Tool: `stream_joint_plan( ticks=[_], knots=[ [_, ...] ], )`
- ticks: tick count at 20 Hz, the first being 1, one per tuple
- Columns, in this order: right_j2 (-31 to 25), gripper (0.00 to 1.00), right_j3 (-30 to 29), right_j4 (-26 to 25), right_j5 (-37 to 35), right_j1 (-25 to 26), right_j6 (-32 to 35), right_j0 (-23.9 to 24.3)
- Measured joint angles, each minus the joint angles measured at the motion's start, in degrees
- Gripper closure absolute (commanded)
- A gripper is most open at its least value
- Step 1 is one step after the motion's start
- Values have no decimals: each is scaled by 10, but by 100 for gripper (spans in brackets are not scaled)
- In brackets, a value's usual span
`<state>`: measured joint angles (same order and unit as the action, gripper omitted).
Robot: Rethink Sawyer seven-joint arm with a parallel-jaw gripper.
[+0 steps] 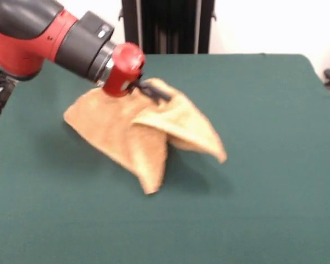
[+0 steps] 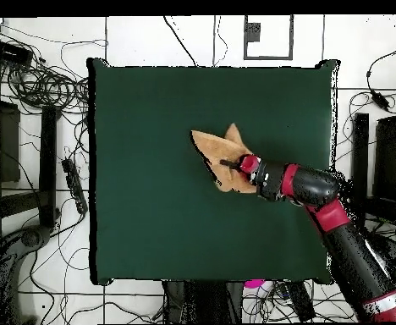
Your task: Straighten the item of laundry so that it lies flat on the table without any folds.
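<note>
The orange-tan towel (image 1: 129,132) is bunched and lifted into a tent shape near the table's middle. One corner hangs down toward the front and a flap (image 1: 201,135) sticks out to the right. My gripper (image 1: 154,91) comes in from the upper left and is shut on the towel's raised top edge. In the overhead view the towel (image 2: 211,147) lies a little right of the middle, with the gripper (image 2: 230,162) on its near right side. The dark green table (image 1: 264,192) is far larger than the towel. No tag or stripe bands show on the towel.
The red and black arm (image 2: 320,190) reaches over the table's right half in the overhead view. Cables and dark equipment (image 2: 32,93) lie on the floor left of the table (image 2: 151,220). A black stand (image 1: 168,25) rises behind the far edge.
</note>
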<state>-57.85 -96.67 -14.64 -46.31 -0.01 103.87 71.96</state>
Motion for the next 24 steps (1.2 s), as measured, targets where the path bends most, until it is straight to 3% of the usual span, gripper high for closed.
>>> stream_joint_plan(
  ticks=[6, 10, 13, 15, 18, 21, 24],
  knots=[
    [-33, 100, -34, 47, -47, 0, 0, -2],
    [-35, 100, -25, 59, -80, 6, 0, -14],
    [-27, 100, 25, 28, -106, 31, -11, -41],
    [-26, 100, 83, -43, -92, 65, -45, -60],
    [-27, 100, 128, -112, -48, 102, -92, -67],
    [-30, 100, 152, -150, -4, 133, -136, -63],
    [-40, 100, 159, -158, 30, 159, -181, -54]
  ],
)
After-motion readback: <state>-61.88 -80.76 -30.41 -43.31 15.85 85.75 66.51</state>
